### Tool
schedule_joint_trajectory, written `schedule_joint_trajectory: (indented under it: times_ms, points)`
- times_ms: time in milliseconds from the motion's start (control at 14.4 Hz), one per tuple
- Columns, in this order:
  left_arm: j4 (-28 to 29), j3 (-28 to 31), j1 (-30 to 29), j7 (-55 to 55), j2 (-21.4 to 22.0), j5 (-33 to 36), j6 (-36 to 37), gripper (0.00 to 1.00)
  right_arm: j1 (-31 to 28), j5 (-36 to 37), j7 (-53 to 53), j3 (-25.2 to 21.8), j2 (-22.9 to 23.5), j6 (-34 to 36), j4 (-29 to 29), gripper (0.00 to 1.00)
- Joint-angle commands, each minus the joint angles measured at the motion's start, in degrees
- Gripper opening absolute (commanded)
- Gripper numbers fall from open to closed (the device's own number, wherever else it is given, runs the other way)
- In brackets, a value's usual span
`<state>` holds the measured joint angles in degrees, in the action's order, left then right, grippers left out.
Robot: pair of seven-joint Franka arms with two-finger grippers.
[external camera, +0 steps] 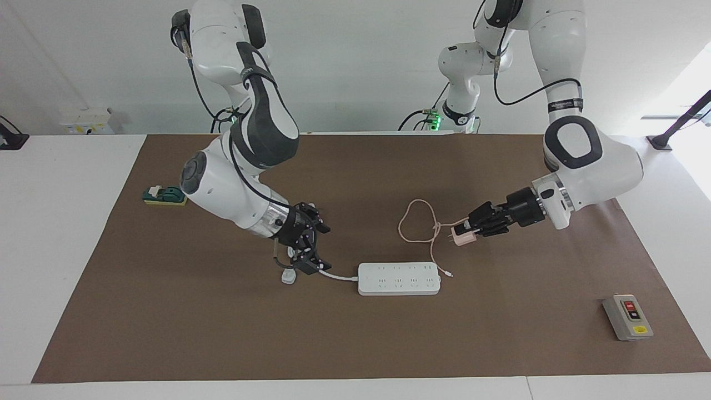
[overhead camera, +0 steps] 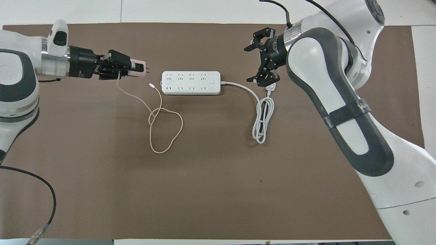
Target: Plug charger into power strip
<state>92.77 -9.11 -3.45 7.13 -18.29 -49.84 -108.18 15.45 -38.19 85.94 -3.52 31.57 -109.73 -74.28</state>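
Note:
The pale-pink charger [external camera: 462, 239] [overhead camera: 139, 67] hangs above the brown mat, off the end of the power strip that lies toward the left arm's end of the table. My left gripper [external camera: 465, 230] [overhead camera: 131, 68] is shut on it, and its prongs point toward the strip. Its thin pink cable [external camera: 415, 222] [overhead camera: 165, 131] trails down in a loop onto the mat. The white power strip [external camera: 399, 278] [overhead camera: 190, 82] lies flat with no charger in its sockets. My right gripper [external camera: 324, 248] [overhead camera: 250, 63] stands open and holds nothing, over the strip's white plug [external camera: 288, 276] [overhead camera: 270, 89].
The strip's thick white cord [overhead camera: 262, 117] lies coiled nearer the robots than the plug. A grey switch box [external camera: 627, 316] [overhead camera: 40, 51] sits toward the left arm's end. A green part on a yellow base [external camera: 165, 195] [overhead camera: 386, 158] sits toward the right arm's end.

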Motion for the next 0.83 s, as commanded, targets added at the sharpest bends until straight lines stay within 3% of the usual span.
schedule_joint_trajectory:
  times_ms: [0,209,487,626,765]
  points:
    - [-3.9,1.6,-0.8,-11.4,2.6,10.8,7.7,0.00,-3.0,4.8,-6.8,0.5,-2.7,5.3,-0.3,1.00]
    - [-10.7,2.2,-1.1,-14.1,2.2,23.3,17.2,0.00,-5.5,11.0,-18.9,0.5,-5.4,11.6,-0.4,1.00]
    - [-15.3,2.6,-2.5,-13.1,1.6,32.0,22.6,0.00,-8.2,18.8,-37.6,0.5,-8.5,18.1,-0.9,1.00]
    - [-15.4,2.8,-3.7,-13.3,1.8,33.0,22.5,0.00,-9.2,22.4,-45.6,0.5,-9.6,19.7,-1.0,1.00]
    - [-15.5,2.4,-2.4,-14.2,1.9,39.6,22.1,0.00,-9.4,26.6,-53.8,0.5,-10.6,20.9,-1.0,1.00]
